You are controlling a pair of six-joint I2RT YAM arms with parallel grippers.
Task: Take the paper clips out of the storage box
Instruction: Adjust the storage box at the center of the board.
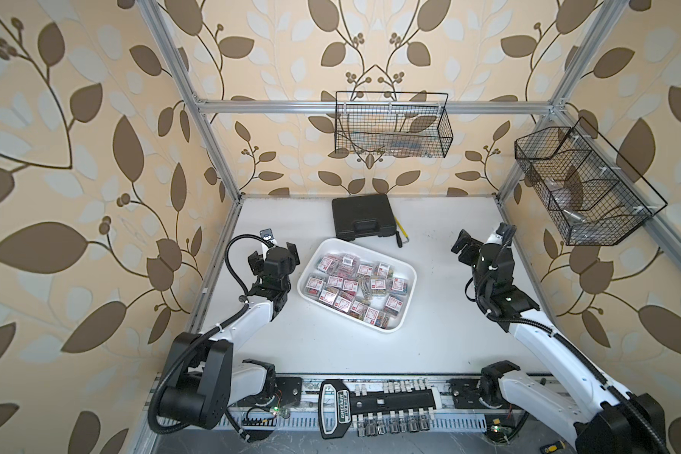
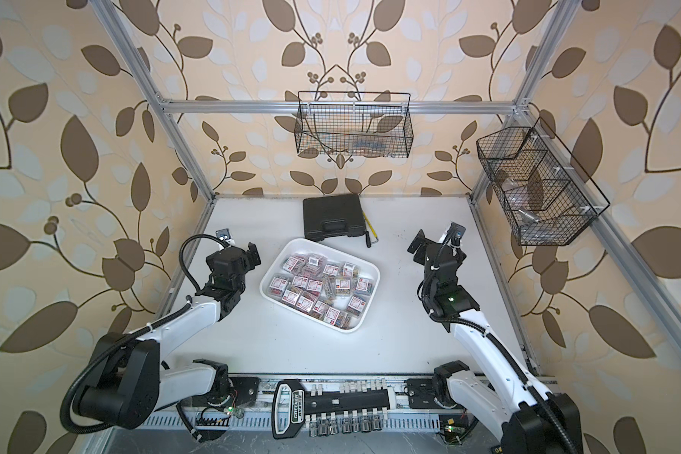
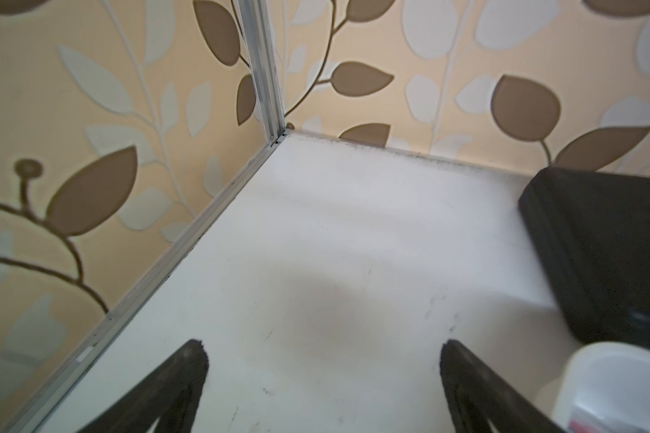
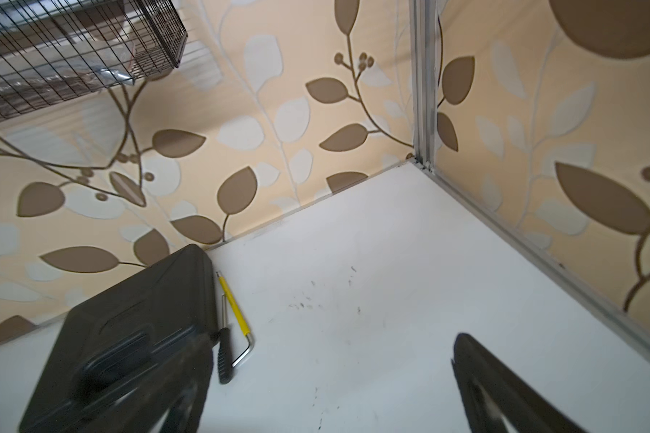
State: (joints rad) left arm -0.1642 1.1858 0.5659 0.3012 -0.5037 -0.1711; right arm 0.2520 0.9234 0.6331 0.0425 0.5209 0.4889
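Sitting at an angle near the middle of the white tabletop [image 1: 441, 346], the large shallow white plastic storage box [image 1: 409, 298] holds the small clear plastic boxes of multicoloured paper clips [image 1: 356, 289], each with a red-edged white label. In both top views all of them lie inside it, some tilted against each other. The left gripper [image 3: 321, 352] is just left of the box, its jaws spread wide with only bare table between them. The right gripper [image 4: 327, 360] is well apart to the right, likewise wide open and empty. A black hard plastic case with a handle [image 1: 362, 216] lies just beyond the box's far side. A thin yellow-sleeved bent metal key [image 4: 235, 305] lies right beside the case.
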